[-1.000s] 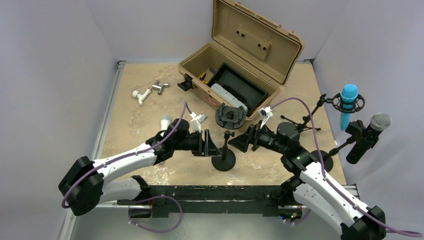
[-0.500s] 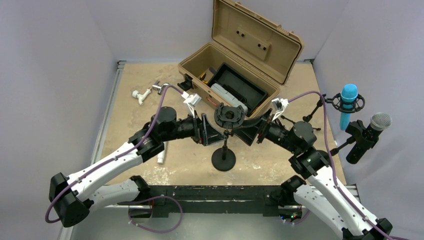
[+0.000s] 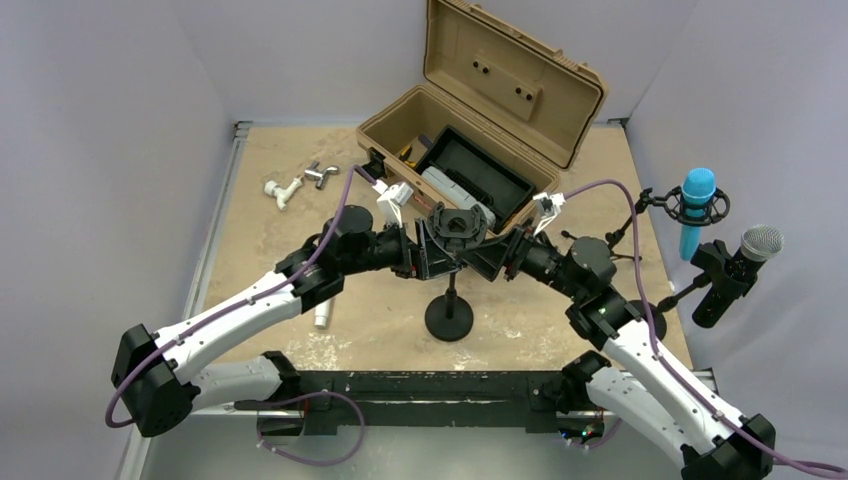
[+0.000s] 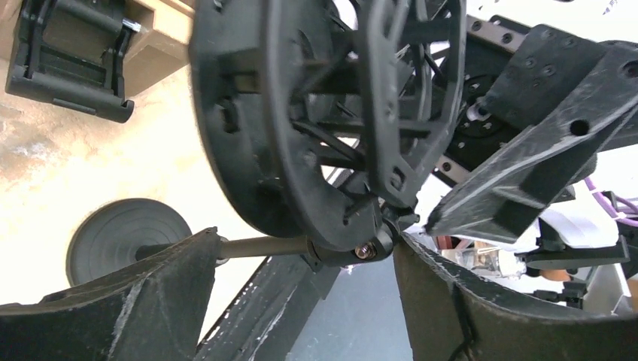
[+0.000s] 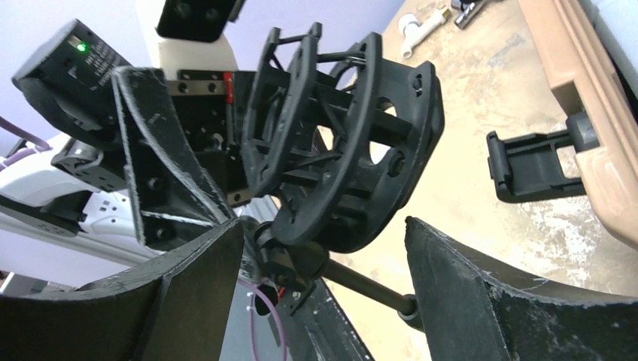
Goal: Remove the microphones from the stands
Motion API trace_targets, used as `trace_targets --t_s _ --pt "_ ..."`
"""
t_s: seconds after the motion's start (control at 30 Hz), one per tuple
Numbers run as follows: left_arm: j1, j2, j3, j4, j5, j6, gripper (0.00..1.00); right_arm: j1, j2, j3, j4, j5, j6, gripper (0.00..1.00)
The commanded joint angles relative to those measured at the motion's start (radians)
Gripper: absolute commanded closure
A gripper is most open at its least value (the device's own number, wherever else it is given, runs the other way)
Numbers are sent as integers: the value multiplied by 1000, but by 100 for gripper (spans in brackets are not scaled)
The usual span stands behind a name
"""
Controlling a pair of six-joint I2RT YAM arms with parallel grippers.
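A black stand with a round base (image 3: 449, 318) and a thin pole stands mid-table. On top sits a black ring-shaped shock mount (image 3: 458, 228), and I see no microphone in it. My left gripper (image 3: 428, 252) is open at the mount's left side, my right gripper (image 3: 492, 256) open at its right. In the left wrist view the mount (image 4: 316, 113) fills the top, with the pole (image 4: 263, 246) between my open fingers (image 4: 305, 278). In the right wrist view the mount (image 5: 338, 150) hangs above my open gripper (image 5: 323, 278). A blue microphone (image 3: 697, 205) and a black one with a silver head (image 3: 745, 262) sit on stands at the right.
An open tan toolbox (image 3: 480, 110) stands behind the stand, its latch (image 5: 527, 162) close to the left gripper. White and metal pipe fittings (image 3: 283, 188) lie at the back left. A small white cylinder (image 3: 321, 318) lies under my left arm.
Both grippers have risen from beside the lower pole up to the shock mount and closed in on it from either side. Both stay open.
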Motion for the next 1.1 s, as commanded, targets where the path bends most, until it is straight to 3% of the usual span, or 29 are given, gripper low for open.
trace_targets --t_s 0.0,0.13,0.27,0.37,0.5,0.67,0.8,1.07 --pt "0 -31 38 30 19 3 15 0 -3 -27 40 -36 -1 23" --pt "-1 -55 9 122 40 36 19 0 -30 -47 25 -40 -5 21" --pt "-5 -68 -99 347 115 61 29 0 -80 -43 -1 -6 -24 11" --pt "-13 -65 -137 433 123 91 31 1 -104 -35 -2 11 -29 10" --pt "-18 -83 -122 373 77 124 30 0 -85 -24 -8 -2 -38 15" --pt "-18 -114 -64 190 -47 121 16 1 -52 -27 36 -25 -29 18" --pt "-17 -77 7 60 -83 61 18 1 -30 -26 81 -36 -5 19" --pt "-17 -85 -17 97 -105 16 24 0 -15 -68 163 -56 75 22"
